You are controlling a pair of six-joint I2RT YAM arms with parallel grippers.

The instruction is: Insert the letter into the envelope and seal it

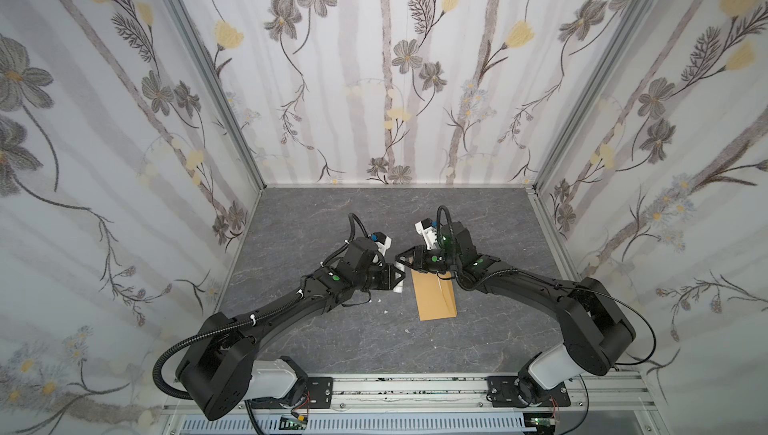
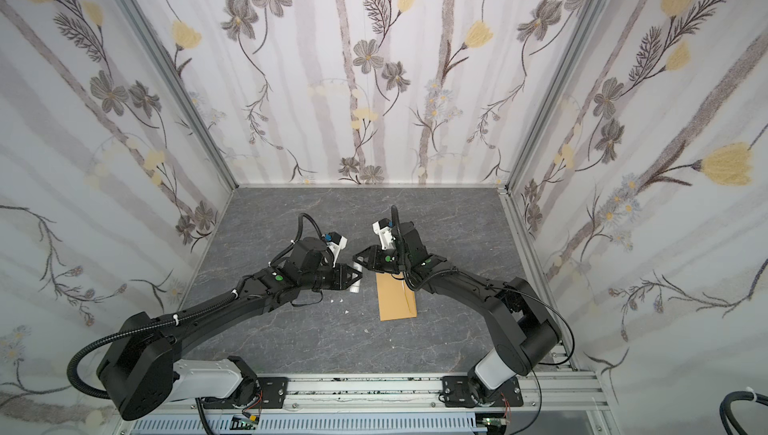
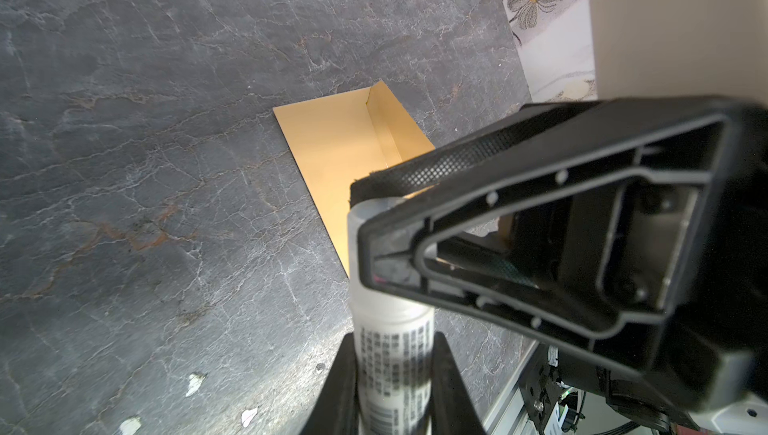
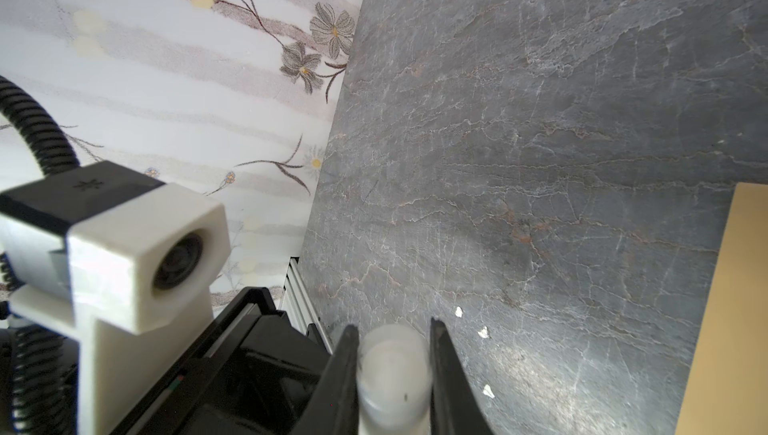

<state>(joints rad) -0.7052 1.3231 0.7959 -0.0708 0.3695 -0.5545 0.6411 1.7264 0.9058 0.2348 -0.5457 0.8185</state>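
Note:
The kraft-brown envelope (image 1: 436, 300) (image 2: 397, 302) lies flat on the grey slate table, right of centre; it also shows in the wrist views (image 3: 340, 154) (image 4: 739, 308). The letter shows in no view. Just left of the envelope's far end, both grippers meet on a small white tube (image 1: 398, 288) (image 2: 354, 287). My left gripper (image 1: 392, 278) (image 3: 395, 341) is shut on the tube's printed body (image 3: 390, 354). My right gripper (image 1: 402, 257) (image 4: 392, 325) is shut on the tube's capped end (image 4: 392, 370), its black fingers (image 3: 540, 204) crossing above the envelope.
Several small white paper scraps (image 1: 386, 311) (image 3: 194, 383) (image 4: 484, 332) lie on the table in front of the grippers. Floral walls close in the table on three sides. An aluminium rail (image 1: 415, 391) with the arm bases runs along the front edge.

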